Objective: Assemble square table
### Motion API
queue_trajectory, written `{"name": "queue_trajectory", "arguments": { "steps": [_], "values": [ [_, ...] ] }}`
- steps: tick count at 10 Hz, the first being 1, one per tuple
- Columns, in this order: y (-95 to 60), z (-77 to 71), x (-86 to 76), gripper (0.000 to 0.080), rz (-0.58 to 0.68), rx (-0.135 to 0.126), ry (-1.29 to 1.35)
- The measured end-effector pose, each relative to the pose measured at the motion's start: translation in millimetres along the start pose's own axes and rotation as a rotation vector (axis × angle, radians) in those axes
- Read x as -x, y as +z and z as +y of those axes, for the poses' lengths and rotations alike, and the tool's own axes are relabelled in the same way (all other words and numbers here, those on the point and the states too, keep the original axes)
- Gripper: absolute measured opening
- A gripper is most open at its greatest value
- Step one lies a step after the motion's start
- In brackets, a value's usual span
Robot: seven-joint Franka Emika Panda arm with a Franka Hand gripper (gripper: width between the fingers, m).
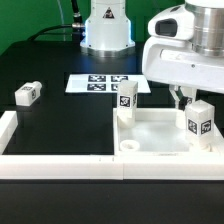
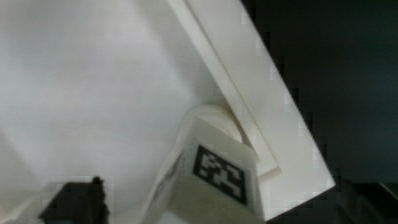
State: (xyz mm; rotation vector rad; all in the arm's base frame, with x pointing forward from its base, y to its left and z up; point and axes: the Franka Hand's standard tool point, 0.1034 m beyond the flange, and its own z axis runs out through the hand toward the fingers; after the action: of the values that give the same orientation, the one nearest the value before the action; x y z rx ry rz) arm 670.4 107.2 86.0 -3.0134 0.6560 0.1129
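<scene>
Partly hidden, fingers (image 1: 179, 97) near upright leg (image 1: 201, 122), grip unclear, tabletop (image 1: 155, 143) cropped.

White square tray-like tabletop (image 1: 160, 140) lies rim-up on the black worktop (image 1: 60, 125) — one tagged leg (image 1: 126, 100) upright at its far corner, a second leg (image 1: 200, 122) upright on it, a third leg (image 1: 27, 94) well apart.

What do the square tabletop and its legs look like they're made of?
Tabletop: looks like white moulded plastic with a matte finish, going by its even raised rim and uniform colour.
Lying leg and standing leg: likely the same smooth white plastic. Each carries a printed black-white tag, perhaps a paper sticker.
</scene>
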Motion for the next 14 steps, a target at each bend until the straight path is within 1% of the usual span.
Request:
{"name": "queue_trajectory", "arguments": {
  "steps": [4,8,10,11,12,13,14],
  "values": [
    [-0.4,2.9,-2.1,0.0649,0.001,0.001,-0.344],
    [-1.0,7.9,-5.5,0.0649,0.005,0.015,-0.600],
    [-1.3,13.0,-8.4,0.0649,0.006,0.031,-0.749],
    [-0.8,14.5,-9.0,0.0649,0.004,0.031,-0.748],
    [-0.8,14.7,-9.2,0.0516,0.004,0.031,-0.746],
    [-0.8,14.8,-9.3,0.0516,0.004,0.031,-0.746],
    [-0.8,14.9,-9.3,0.0376,0.004,0.031,-0.745]
  ]
}}
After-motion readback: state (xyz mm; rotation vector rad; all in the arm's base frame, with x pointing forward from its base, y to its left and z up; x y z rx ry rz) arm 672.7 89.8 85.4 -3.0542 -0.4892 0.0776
